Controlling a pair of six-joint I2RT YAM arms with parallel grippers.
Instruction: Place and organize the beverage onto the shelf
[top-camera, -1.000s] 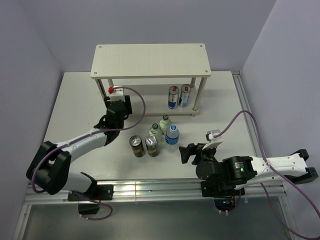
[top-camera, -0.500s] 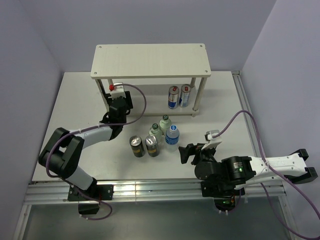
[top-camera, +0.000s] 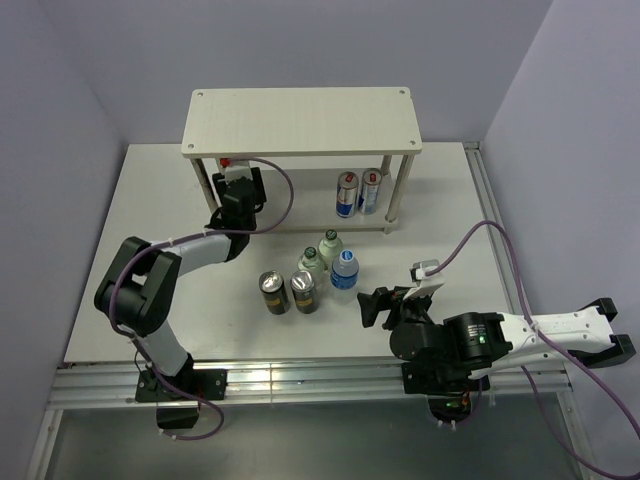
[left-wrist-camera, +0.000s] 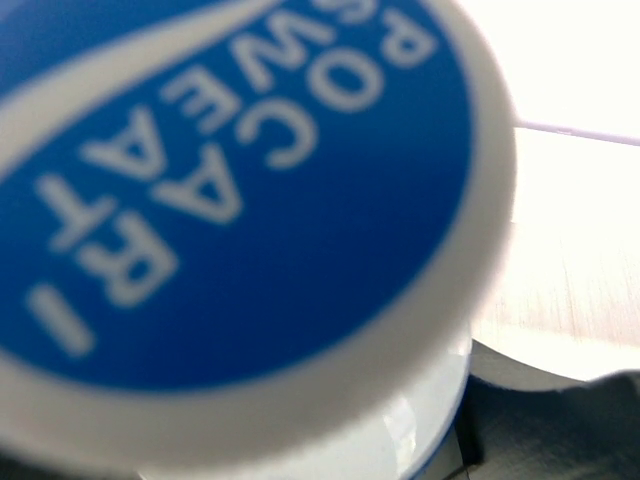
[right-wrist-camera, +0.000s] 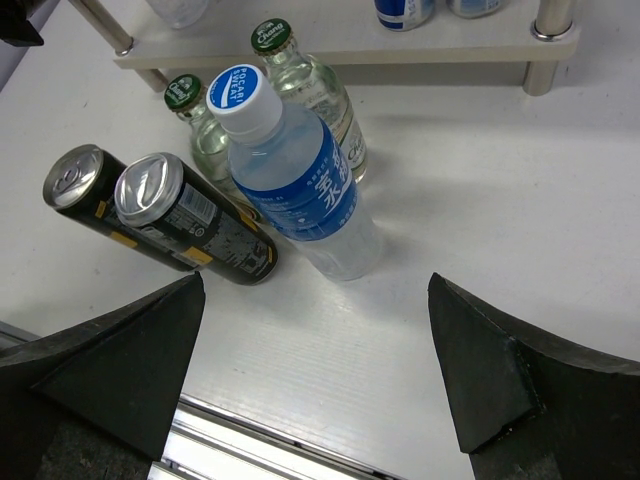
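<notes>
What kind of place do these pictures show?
Likely a lab test bench: plain walls enclose a white table, and the left arm and right arm are bolted to its metal rail.

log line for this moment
left gripper: under shelf top board, pocari sweat bottle at its camera, grip unclear | right gripper: open | table: two black cans, two green-capped bottles, another pocari sweat bottle

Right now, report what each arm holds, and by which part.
The right gripper holds nothing, jaws wide open. The left gripper: cannot tell; a water bottle cap fills its wrist view, but the jaws are hidden.
</notes>
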